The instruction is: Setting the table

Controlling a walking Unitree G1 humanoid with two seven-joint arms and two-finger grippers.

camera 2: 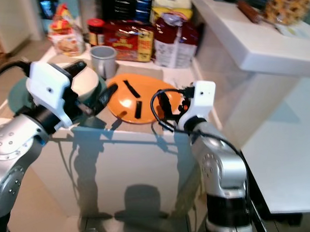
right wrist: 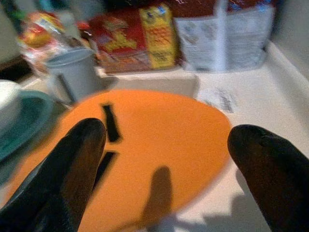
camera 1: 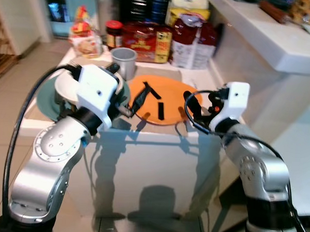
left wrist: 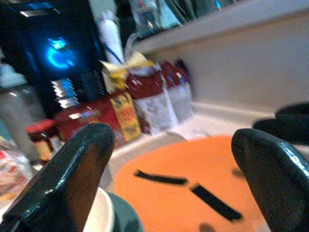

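While I look down from the head camera, I see a small white tabletop [camera 1: 159, 134] pushed against a pale half-wall whose white ledge [camera 1: 260, 33] runs along the robot's right. An orange plate [camera 1: 163, 98] lies in the middle of it, with two short black strips [camera 1: 152, 90] on its surface. To the robot's left of it sits a teal plate [camera 1: 46, 99] carrying a white bowl [camera 2: 87, 83], and a grey mug [camera 1: 124, 61] stands just behind, between the two plates. Along the far edge are a red-lidded jar [camera 1: 113, 33], a red and yellow package [camera 1: 146, 42], a red and white bag [camera 1: 193, 43] and a clear snack bag [camera 1: 86, 40]. The floor [camera 1: 24, 60] is beige tile.

My left pincer [camera 1: 126, 89] hangs over the near left rim of the orange plate, its fingers [left wrist: 77, 179] spread wide with nothing between them. My right pincer [right wrist: 166, 179] sits low at the plate's near right edge, also gaping wide and empty, its fingers [right wrist: 72, 164] framing the plate in the wrist view.
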